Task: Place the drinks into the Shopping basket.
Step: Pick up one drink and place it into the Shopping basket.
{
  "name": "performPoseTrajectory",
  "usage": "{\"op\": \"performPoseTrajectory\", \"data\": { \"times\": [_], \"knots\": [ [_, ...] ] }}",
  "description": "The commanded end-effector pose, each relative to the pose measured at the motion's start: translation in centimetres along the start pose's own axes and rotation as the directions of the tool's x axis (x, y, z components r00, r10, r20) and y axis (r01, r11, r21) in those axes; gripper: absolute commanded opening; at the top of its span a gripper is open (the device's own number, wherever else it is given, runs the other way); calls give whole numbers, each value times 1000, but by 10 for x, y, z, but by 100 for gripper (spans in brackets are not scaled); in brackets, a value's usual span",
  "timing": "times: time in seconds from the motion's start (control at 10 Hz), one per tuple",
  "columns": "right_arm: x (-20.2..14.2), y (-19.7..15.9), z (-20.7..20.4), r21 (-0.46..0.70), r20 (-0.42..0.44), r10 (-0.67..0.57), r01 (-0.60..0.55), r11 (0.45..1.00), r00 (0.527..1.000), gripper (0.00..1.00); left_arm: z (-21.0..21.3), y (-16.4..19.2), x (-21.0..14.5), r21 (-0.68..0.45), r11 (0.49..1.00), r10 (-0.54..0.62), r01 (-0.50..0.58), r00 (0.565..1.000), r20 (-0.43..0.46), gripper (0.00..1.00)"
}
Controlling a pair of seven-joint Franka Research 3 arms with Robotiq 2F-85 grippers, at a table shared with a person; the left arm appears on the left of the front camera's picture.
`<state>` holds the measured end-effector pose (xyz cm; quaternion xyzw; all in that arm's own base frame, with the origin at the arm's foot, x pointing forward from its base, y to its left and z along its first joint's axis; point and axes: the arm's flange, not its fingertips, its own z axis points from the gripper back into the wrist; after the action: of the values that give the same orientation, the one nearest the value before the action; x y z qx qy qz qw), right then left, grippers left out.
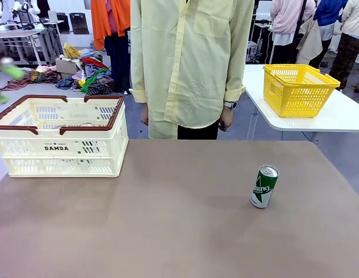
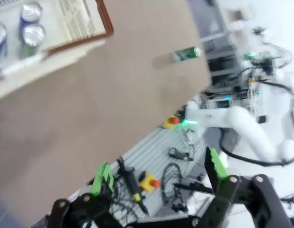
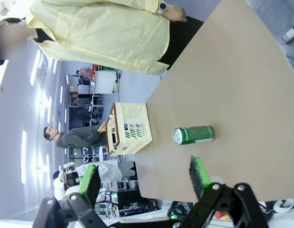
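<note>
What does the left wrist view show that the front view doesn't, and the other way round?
Left wrist view: silver can tops inside the Shopping basket, seen from above, and the left tool, open and empty. Front view: the person in a yellow shirt at the far side, the DAMDA print on the basket's wall, and a yellow mesh basket on another table. Both: the green can upright on the brown table, well apart from the Shopping basket.

Cream-white slatted plastic crate (image 1: 63, 162) at 9 o'clock: dark red-brown rim, black DAMDA print. Green slim metal can (image 1: 264, 186) at 4 o'clock: white logo, silver top. Yellow mesh plastic basket (image 1: 298, 90) at 2 o'clock. Tabletop (image 1: 167, 220) plain grey-brown. Person's shirt (image 1: 191, 58) at 12 o'clock: pale yellow.
</note>
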<state>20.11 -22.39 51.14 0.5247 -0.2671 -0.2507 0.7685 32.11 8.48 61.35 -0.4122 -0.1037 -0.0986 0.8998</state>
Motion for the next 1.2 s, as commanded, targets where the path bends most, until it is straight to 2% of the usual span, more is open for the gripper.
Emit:
{"op": "performPoseTrajectory", "data": {
  "times": [0.0,0.1,0.2,0.3,0.4,1.1],
  "knots": [
    [1,2,1,22,2,16,-16,1000,1000,100,24,60,-35,-152,987,56,-47,997,55,100],
    [1,2,1,22,2,16,-16,1000,1000,100,30,92,-52,-251,967,66,-48,996,63,100],
    [1,2,1,22,2,16,-16,1000,1000,100,22,115,-59,-296,954,57,-41,997,43,100],
    [1,2,1,22,2,16,-16,1000,1000,100,3,132,-57,-274,961,69,-47,995,74,100],
    [1,2,1,22,2,16,-16,1000,1000,100,34,97,-79,-226,973,70,-54,995,65,100],
    [1,2,1,22,2,16,-16,1000,1000,100,34,97,-79,-226,973,70,-54,995,65,100]
  ]
}}
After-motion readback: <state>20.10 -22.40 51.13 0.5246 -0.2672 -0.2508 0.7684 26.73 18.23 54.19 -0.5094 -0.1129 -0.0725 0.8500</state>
